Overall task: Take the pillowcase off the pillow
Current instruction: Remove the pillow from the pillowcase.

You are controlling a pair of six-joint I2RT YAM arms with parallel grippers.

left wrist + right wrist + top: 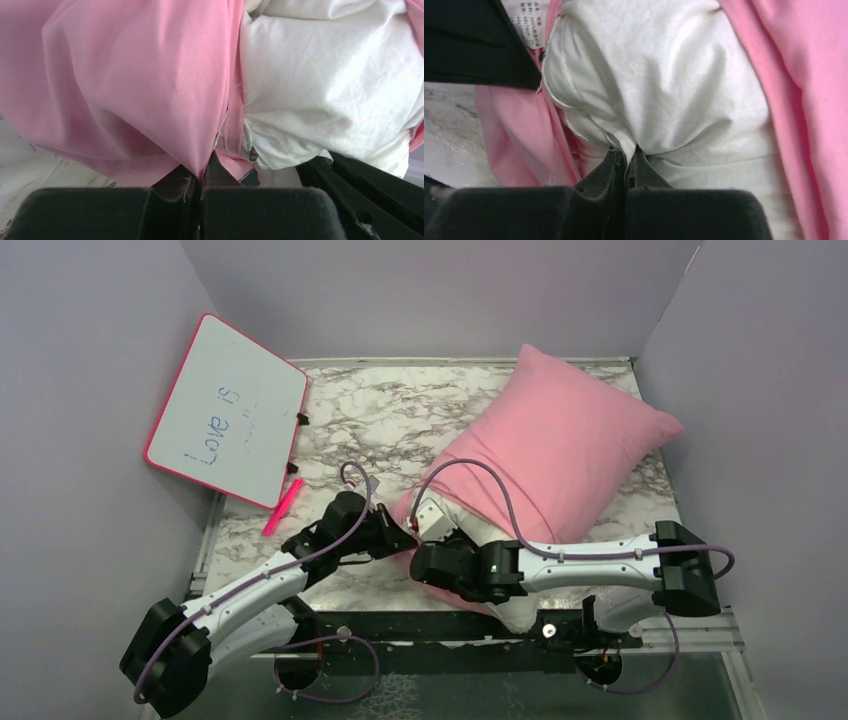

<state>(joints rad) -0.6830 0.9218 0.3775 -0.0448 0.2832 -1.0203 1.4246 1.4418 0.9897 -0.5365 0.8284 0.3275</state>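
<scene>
I watch top view from fixed camera high at near edge, looking down over whole table (380, 410). Left wrist view sits tight against pillowcase (130, 85), facing along left tool (201, 172). Right wrist view equally close, facing pillow (664, 85). All three share pillow's uncovered near end, where white meets pink.
</scene>
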